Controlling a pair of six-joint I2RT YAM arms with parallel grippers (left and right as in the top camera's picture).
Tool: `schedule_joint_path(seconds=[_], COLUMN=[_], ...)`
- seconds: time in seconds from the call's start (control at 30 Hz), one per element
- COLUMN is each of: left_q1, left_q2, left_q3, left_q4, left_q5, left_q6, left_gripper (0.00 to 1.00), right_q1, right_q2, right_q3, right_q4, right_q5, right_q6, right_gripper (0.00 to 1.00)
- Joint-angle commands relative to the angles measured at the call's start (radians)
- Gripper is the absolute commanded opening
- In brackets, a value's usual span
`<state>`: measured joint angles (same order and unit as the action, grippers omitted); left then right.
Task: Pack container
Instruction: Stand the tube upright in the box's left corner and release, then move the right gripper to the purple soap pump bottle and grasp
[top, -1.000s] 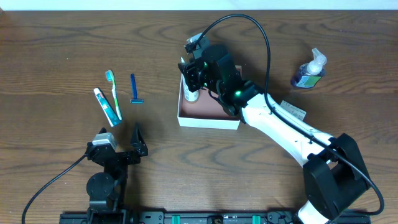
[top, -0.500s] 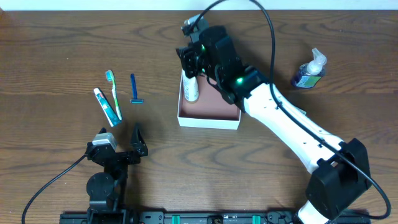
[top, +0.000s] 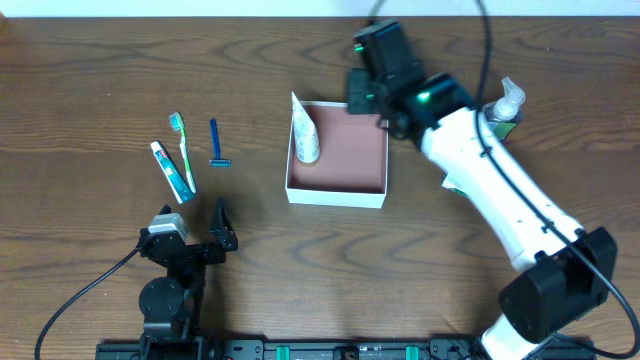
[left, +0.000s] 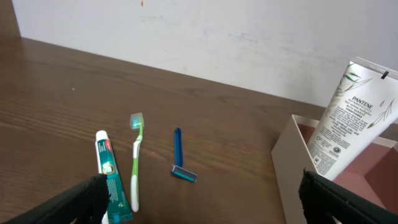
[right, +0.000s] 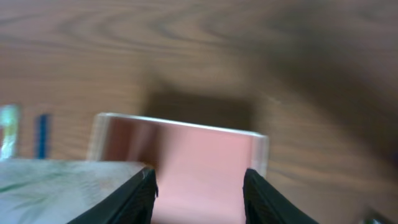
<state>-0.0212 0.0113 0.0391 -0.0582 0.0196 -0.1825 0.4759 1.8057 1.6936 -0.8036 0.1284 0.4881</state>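
Note:
The container (top: 350, 150) is a shallow white box with a pinkish inside, at the table's middle. A white Pantene tube (top: 304, 135) leans against its left wall; it also shows in the left wrist view (left: 351, 118). My right gripper (top: 366, 97) is open and empty above the container's far right corner. The blurred right wrist view shows the container (right: 205, 162) between the fingers (right: 199, 193) and the tube (right: 62, 186) at lower left. My left gripper (top: 195, 228) is open and empty near the front left; its wrist view shows its fingers (left: 205, 202) and the container wall (left: 292, 168).
A toothpaste tube (top: 172, 170), a green toothbrush (top: 184, 150) and a blue razor (top: 215, 143) lie left of the container; they show in the left wrist view too (left: 111, 177), (left: 135, 162), (left: 180, 158). A pump bottle (top: 497, 115) stands at the far right.
My right gripper let go of the white tube inside the container and moved up and to the right. The tube stays leaning against the left wall. The left arm has not moved.

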Motion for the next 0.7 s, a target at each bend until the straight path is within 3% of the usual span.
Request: schedule_joint_path(seconds=[0.0,0.27,0.5,0.67], left_q1=[0.005,0.005,0.005,0.005], left_q2=[0.0,0.0,0.0,0.0], left_q3=[-0.035,-0.035,-0.035,-0.035], left_q4=[-0.013,-0.013,-0.013,-0.013], left_q5=[-0.004,-0.005,-0.004,-0.004], left_q6=[0.014,0.014,0.014,0.014], left_gripper=[0.98,0.98,0.98,0.98], right_q1=[-0.074,-0.275,-0.431,-0.494], right_q2=[-0.029,-0.104,-0.156,-0.154], right_q3=[0.02,0.02,0.02,0.02], right_q4=[-0.079,-0.291,-0.283,-0.219], right_q5=[0.032,0.093,0.093,0.113], right_q6=[0.087,0.098,-0.037,-0.169], right_gripper=[0.52,0.62,0.63,0.72])
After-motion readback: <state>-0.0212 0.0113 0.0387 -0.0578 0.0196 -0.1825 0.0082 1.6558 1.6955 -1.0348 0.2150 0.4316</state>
